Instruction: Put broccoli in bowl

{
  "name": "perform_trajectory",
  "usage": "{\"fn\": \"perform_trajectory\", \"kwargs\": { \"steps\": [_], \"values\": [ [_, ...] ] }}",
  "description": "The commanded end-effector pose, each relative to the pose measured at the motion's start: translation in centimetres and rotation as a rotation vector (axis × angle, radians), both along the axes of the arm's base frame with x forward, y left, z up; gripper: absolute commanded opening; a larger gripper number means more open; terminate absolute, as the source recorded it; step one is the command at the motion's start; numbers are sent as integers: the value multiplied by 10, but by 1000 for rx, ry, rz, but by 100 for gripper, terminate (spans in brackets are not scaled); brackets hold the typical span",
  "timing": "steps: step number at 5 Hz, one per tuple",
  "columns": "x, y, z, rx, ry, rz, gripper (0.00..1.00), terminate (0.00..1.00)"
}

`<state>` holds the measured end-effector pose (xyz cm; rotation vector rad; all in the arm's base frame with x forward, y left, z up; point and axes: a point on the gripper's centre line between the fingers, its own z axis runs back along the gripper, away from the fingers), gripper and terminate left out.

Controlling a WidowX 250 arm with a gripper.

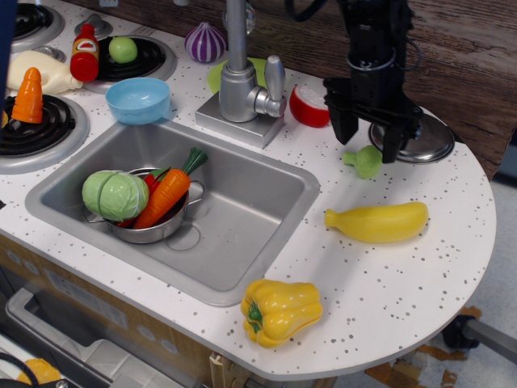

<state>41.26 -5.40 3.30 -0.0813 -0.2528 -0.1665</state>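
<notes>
1. Our gripper hung with its two fingers apart, nothing between them.
2. The broccoli lay on the counter just below the fingertips, on its side, stem pointing left, head slightly toward our right finger.
3. The bowl sat well off to the left of the gripper, past the faucet and beyond the sink's far corner; it looked empty.
4. Step in hand, as we judged it: drop onto the broccoli and grasp. We needed the fingers straddling the bumpy head, not the thin stem, since the head gives more to squeeze.
5. A steel lid lay just behind the gripper, and the red piece sat to its left; we judged a straight descent would keep clear of both.
6. Risk: the rounded toy could roll or squirt out if one finger touched first, so centring mattered.
7. The squash lay nearer us than the gripper, out of the way.
</notes>
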Motion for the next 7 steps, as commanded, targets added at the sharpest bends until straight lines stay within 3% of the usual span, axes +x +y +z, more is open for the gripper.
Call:
{"fn": "perform_trajectory", "kwargs": {
  "steps": [1, 2, 4, 5, 6, 7],
  "values": [
    [-1, 12, -1, -51, -50, -24, 100, 0],
    [-5, 10, -11, -85, -102, 4, 100, 0],
    [-5, 11, -16, -113, -118, 34, 100, 0],
    [-5, 10, -14, -101, -111, 38, 0, 0],
    [-8, 14, -1, -35, -82, 48, 0, 0],
    [-19, 24, 33, 91, -12, 65, 0, 0]
  ]
}}
